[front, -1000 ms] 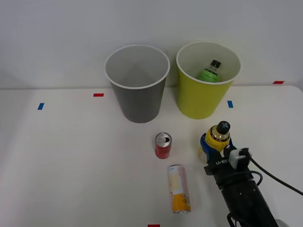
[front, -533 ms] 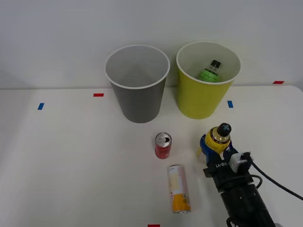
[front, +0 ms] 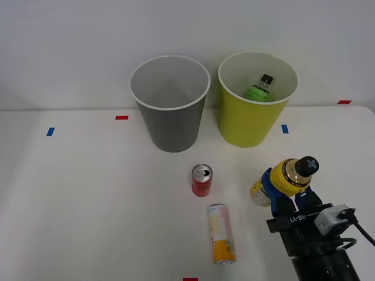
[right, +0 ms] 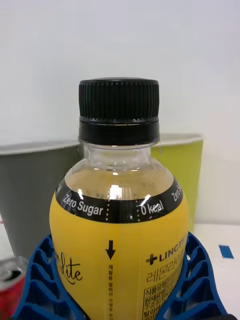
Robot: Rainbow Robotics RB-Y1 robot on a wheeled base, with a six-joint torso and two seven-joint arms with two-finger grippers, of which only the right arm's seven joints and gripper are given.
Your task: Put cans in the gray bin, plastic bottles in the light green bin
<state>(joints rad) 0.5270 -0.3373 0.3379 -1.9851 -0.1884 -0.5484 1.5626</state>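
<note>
Right gripper (front: 285,188) fingers (right: 42,280) clamp the yellow-label bottle (front: 287,178), tilted off the table (front: 88,193); next, carry to light green bin (front: 252,126).

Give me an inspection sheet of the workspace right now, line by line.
Surface: white table with red and blue tape marks.
Job's things: gray bin holds nothing seen; light green bin holds a green bottle; red can upright; slim can lying down; yellow-label bottle tilted in the grip.
Clutter: nothing seen.
Grippers: right claw shut on the yellow-label bottle.
Cables: black cable off the wrist.
Surroundings: plain white wall.
</note>
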